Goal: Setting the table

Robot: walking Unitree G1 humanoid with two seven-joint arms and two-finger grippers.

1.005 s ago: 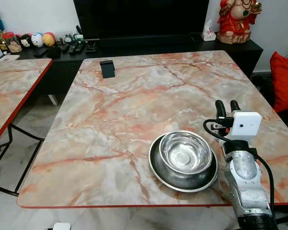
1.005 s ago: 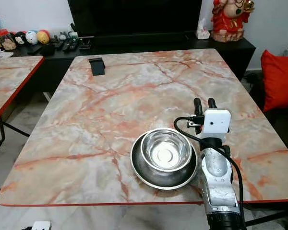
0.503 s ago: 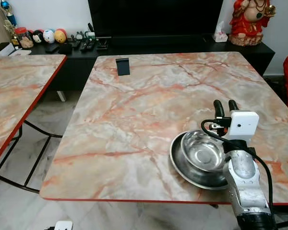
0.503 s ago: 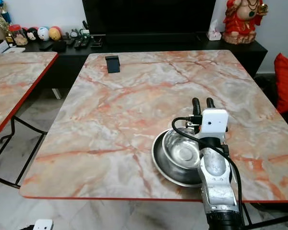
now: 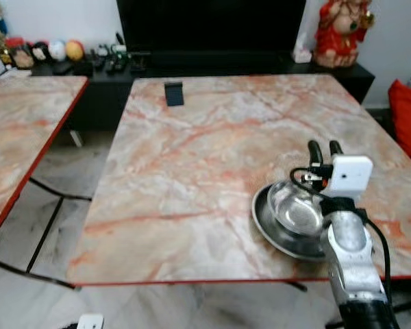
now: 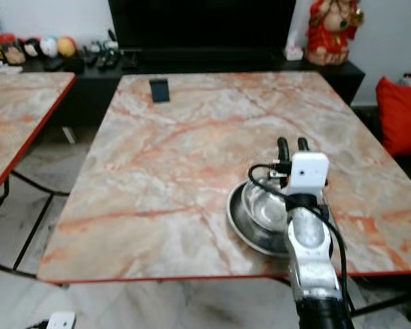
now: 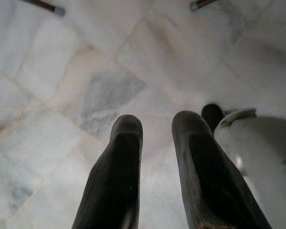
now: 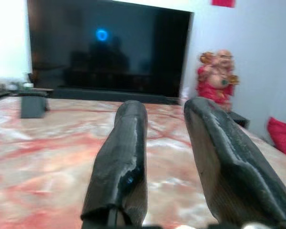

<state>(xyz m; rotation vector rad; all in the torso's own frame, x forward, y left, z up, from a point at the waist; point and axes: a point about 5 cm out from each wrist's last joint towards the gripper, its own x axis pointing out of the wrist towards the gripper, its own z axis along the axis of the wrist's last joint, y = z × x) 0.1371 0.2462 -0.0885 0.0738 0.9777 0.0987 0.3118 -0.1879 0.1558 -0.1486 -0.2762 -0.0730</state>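
A shiny steel bowl (image 5: 294,209) sits inside a wider steel plate (image 5: 266,221) near the front right edge of the marble table (image 5: 192,157). My right gripper (image 5: 325,146) is raised just beyond the bowl's right side, fingers pointing toward the far end of the table. In the right wrist view its two black fingers (image 8: 128,143) stand slightly apart with nothing between them, open. My left gripper (image 7: 155,121) hangs over the tiled floor, open and empty.
A small black stand (image 5: 172,93) sits at the table's far left. A second marble table (image 5: 20,130) lies to the left across a strip of floor. Behind are a dark TV console (image 5: 212,62), a red figurine (image 5: 339,31) and a red cushion (image 5: 407,113).
The whole view has shifted and blurred as the camera moved; the bowl and plate now appear further right. The right arm has moved and is still raised.
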